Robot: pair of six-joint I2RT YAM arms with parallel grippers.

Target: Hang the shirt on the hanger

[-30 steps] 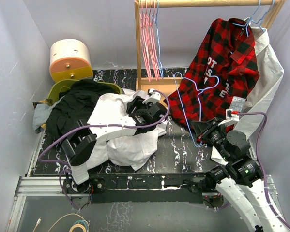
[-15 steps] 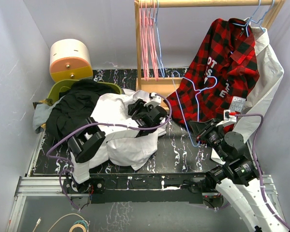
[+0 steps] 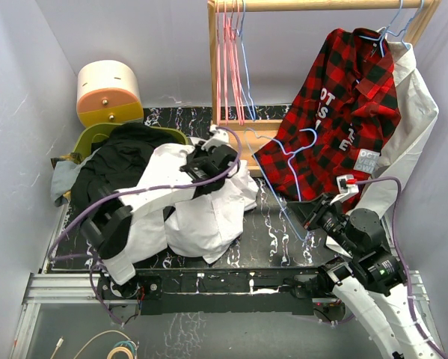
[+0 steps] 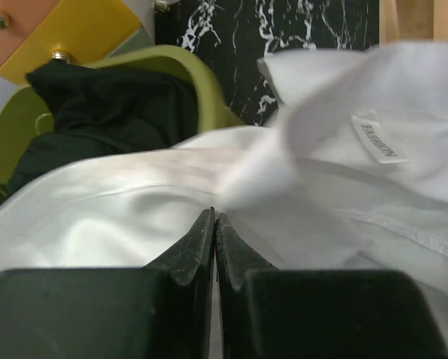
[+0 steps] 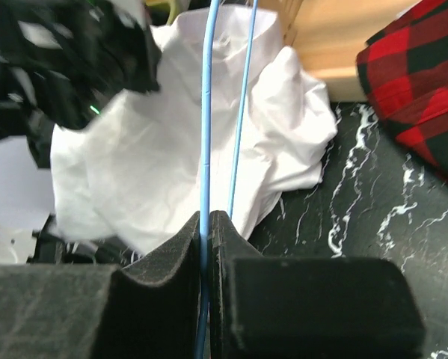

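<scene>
**TOP EXTERNAL**
- shirt [image 3: 201, 217]: white, crumpled heap, centre-left of frame on table [image 3: 272, 241]. Its upper edge is drawn up toward L gripper [image 3: 209, 161].
- L gripper: jaws together at top of heap, prob. near the collar, to raise an opening for the wire.
- hanger [image 3: 283, 207]: lt blue wire slanting from lower right of centre up to its hook, which lies in front of plaid shirt [image 3: 336, 105]. Not on rail [image 3: 321, 6].
- R gripper [image 3: 317, 218]: lower right, clamped on hanger's low end. Held by one end, prob. so the free end can reach the shirt.
- Non-task: black garment [image 3: 119, 164] at left; pink hangers [image 3: 227, 67] on rail.

**LEFT WRIST**
- L gripper [image 4: 215, 218]: fingers pressed shut with a sliver of white between them, so a thin fold of shirt [image 4: 134, 202] is pinched.
- neck label [image 4: 377, 138]: right of centre, so the grip sits close to the collar.
- Black garment in upper left.

**RIGHT WRIST**
- R gripper [image 5: 209, 218]: closed tight on one strand of hanger [image 5: 206, 112]; second strand just to its right.
- Both strands run up the frame across shirt [image 5: 179, 149].
- L gripper [image 5: 81, 60]: dark, blurred, upper left.

**STATUS (judged)**
- Hanger not yet inside shirt.
- Next move needs a wire end fed into the neck opening.
- Risks: thin cloth slipping from the pinch; wire snagging on folds.
</scene>
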